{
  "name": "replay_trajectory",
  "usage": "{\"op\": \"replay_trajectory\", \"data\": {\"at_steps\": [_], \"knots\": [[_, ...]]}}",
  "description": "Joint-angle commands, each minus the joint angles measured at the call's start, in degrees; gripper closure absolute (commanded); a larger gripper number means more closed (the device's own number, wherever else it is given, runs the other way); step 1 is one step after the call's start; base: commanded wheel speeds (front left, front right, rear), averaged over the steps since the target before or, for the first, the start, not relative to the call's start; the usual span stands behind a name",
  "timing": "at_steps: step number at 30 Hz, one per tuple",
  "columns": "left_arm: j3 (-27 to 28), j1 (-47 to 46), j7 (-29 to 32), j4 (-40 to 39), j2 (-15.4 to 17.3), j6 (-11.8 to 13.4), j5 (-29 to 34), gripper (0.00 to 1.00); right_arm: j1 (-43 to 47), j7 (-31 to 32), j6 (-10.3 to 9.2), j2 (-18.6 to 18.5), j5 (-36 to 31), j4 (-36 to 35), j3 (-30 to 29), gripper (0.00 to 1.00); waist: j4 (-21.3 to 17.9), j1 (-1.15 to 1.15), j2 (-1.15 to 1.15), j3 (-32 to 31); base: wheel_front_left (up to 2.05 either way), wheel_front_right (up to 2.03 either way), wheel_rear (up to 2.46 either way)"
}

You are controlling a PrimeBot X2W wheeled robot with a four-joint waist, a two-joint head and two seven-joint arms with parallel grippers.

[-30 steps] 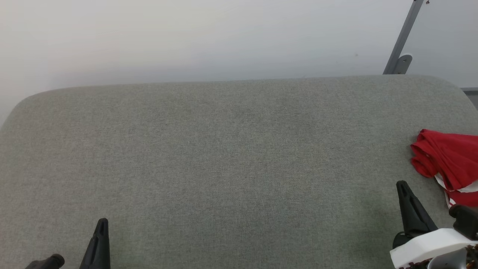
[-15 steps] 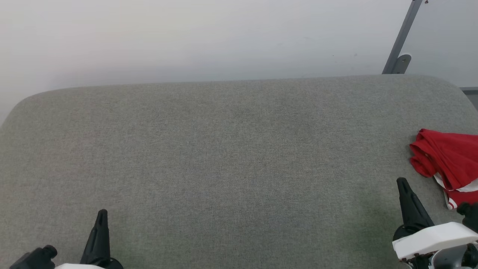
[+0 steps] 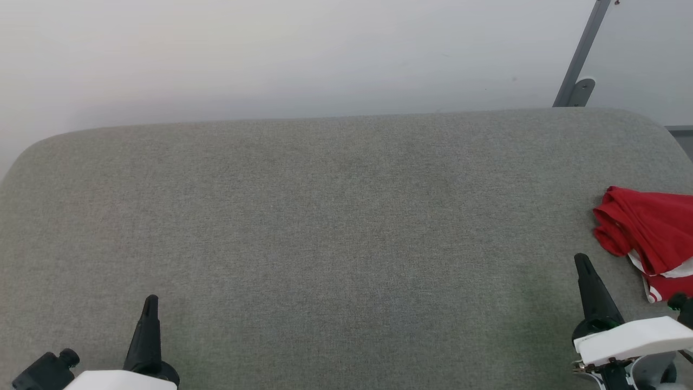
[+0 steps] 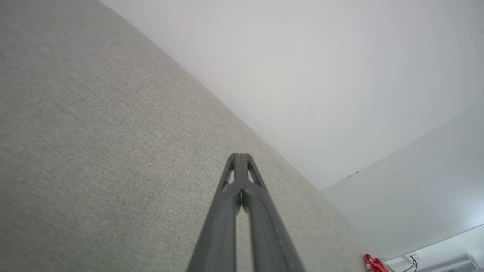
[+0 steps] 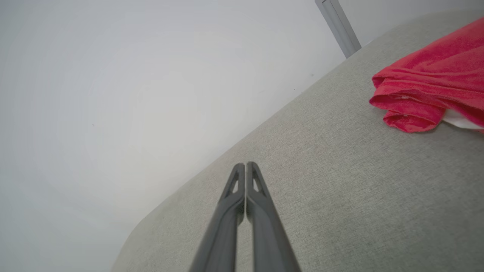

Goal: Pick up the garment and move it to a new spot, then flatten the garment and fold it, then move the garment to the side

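The garment [image 3: 652,233] is a crumpled red heap with white panels and striped trim, lying at the right edge of the grey fabric surface [image 3: 335,216]. In the right wrist view the garment [image 5: 427,87] sits to the upper right, apart from the fingers. My right gripper [image 3: 582,259] is shut and empty, a short way left of the garment and nearer to me. My left gripper [image 3: 151,300] stands shut and empty at the lower left, far from the garment. A small red bit of the garment [image 4: 372,263] shows far off in the left wrist view. Both finger pairs [image 4: 239,156] [image 5: 245,165] are pressed together.
A pale wall rises behind the surface's rounded far edge. A grey metal post [image 3: 582,54] with a bracket stands at the back right corner. The wide grey surface stretches between the two grippers.
Both grippers have edged forward into view, with more of their white wrists showing. The garment lies where it was.
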Motion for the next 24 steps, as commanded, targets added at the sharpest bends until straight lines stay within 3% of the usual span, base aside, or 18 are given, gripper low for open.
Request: {"op": "replay_trajectory", "data": {"at_steps": [1, 24], "knots": [[0.4, -1.6, 0.4, -0.4, 0.3, 0.0, -1.3, 1.00, -1.3, 0.3, -0.03, 0.0, 1.4, -0.6, -0.3, 1.00, 0.0, 0.00, 0.00, 0.0, 0.00, 0.00, 0.00], [1.3, -5.2, 4.6, 1.6, -1.2, 0.1, -15.3, 1.00, -3.0, 2.9, -0.05, 1.5, 15.9, 1.4, -1.1, 1.00, -0.3, 0.00, 0.00, 0.0, 0.00, 0.00, 0.00]]}}
